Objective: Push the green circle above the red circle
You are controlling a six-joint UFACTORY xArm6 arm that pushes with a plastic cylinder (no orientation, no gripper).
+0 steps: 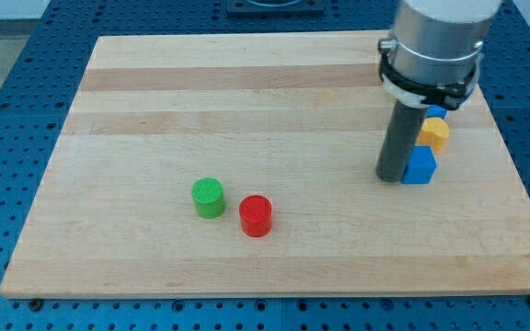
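The green circle [209, 197] lies on the wooden board [247, 92], left of centre. The red circle [256, 216] sits just to its lower right, almost touching it. My tip [392, 176] rests on the board far to the right of both circles, right beside the left side of a blue block [420, 165].
A yellow block [433, 134] sits above the blue block, and another blue block [436, 112] shows partly behind the arm. The board lies on a blue perforated table [7, 110].
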